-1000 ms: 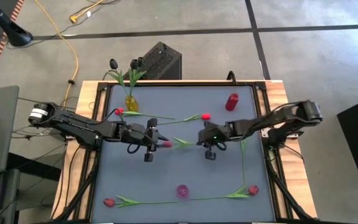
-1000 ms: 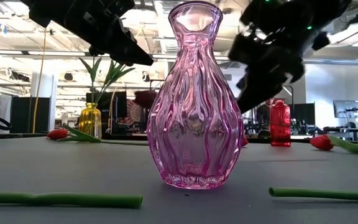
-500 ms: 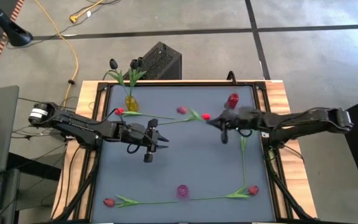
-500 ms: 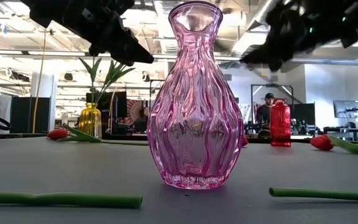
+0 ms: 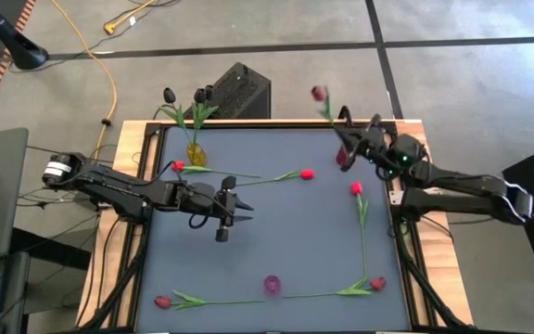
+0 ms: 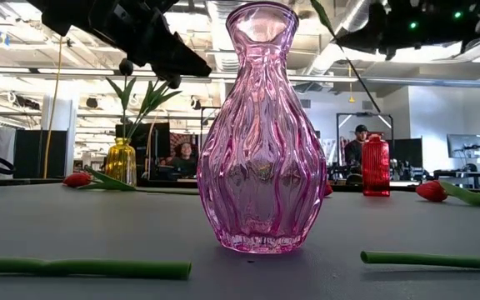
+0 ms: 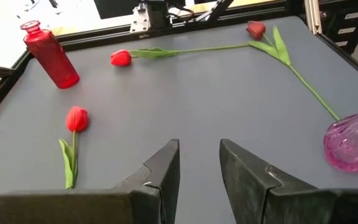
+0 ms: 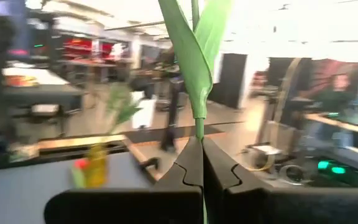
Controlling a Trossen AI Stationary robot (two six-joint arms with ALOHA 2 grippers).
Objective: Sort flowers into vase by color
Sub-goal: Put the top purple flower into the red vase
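Flowers are all over the place: the right gripper [image 5: 349, 141] is up near the far right corner of the table [image 5: 276, 241], fingers pinched tight on the green stem of one tulip [image 5: 320, 95], whose crimson head sticks out past the table's far edge. In the right wrist view you can see that stem [image 8: 199, 124] and its leaf rising straight up out of the closed fingers [image 8: 188, 168]. That gripper sits right over the red vase [image 5: 343, 158], though the overhead shot is kinda blurry there, so I can't tell if the stem end is in the neck or just above it. The left gripper [image 5: 233, 206] hovers over the middle-left of the table, fingers partly apart with nothing between them, which the left wrist view shows clearly [image 7: 197, 168]. Loose red tulips lie on the grey top: one by the yellow vase [image 5: 196, 151], one near the centre at the far side [image 5: 306, 173], one on the right [image 5: 356, 188], and two along the near edge [image 5: 163, 301] [image 5: 376, 284]. The yellow vase at the far left corner holds dark, near-black tulips [image 5: 201, 94]. The pink vase [image 5: 272, 284] stands empty near the front edge, between the two near tulips.
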